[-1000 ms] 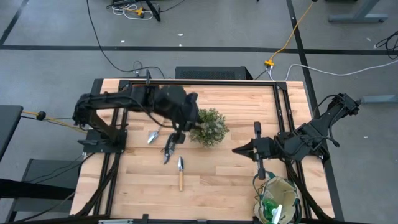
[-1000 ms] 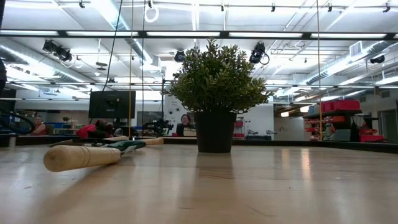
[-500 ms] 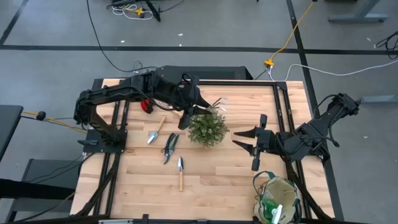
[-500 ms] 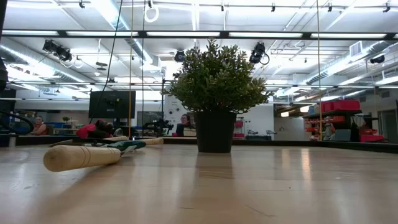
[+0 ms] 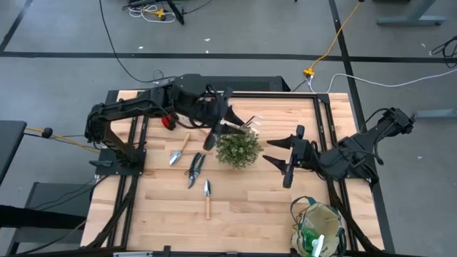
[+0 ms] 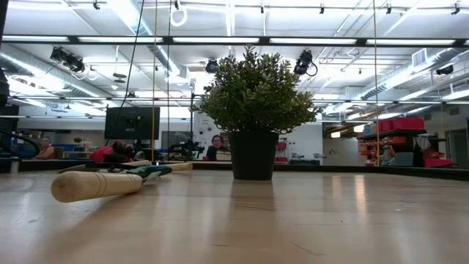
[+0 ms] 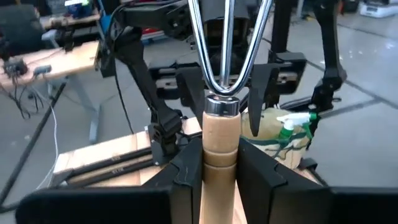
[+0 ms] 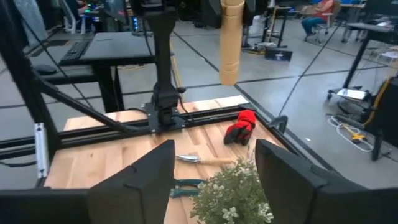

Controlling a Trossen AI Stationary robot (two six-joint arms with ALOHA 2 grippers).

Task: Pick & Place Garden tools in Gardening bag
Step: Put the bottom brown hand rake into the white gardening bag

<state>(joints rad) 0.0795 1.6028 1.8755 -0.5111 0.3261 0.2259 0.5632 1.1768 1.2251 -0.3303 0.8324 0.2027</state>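
My left gripper [image 5: 214, 133] hangs above the table's far middle, just beyond the potted plant [image 5: 237, 148], shut on a wooden-handled hand fork [image 5: 241, 124]. My right gripper [image 5: 275, 158] stands open to the right of the plant, with nothing between its fingers [image 8: 134, 180]. On the table lie a trowel [image 5: 176, 152], pruning shears [image 5: 194, 170], a second trowel [image 5: 207, 196] and red gloves [image 5: 168, 121]. The gardening bag [image 5: 319, 227] stands at the near right corner, with a green and white item inside. No gripper shows in the low view. My left gripper pinches the fork's wooden handle [image 7: 219, 163] between its two fingers [image 7: 186, 171], a little below the metal collar. The tines [image 7: 227, 43] reach out past the fingertips toward the table's right. The fork is lifted clear, and its handle's free end [image 8: 230, 62] hangs downward.
The bushy plant [image 6: 255, 110] in its dark pot stands mid-table between the two grippers. Black frame rails [image 5: 325, 135] run along the table's left, right and far sides. Bare wood lies between the plant and the near edge. People sit in the room behind the table.
My left gripper has risen from beside the shears and swung toward the far edge, turning so that the fork's tines point right, past the plant. My right gripper has opened wide and moved a little toward the plant.
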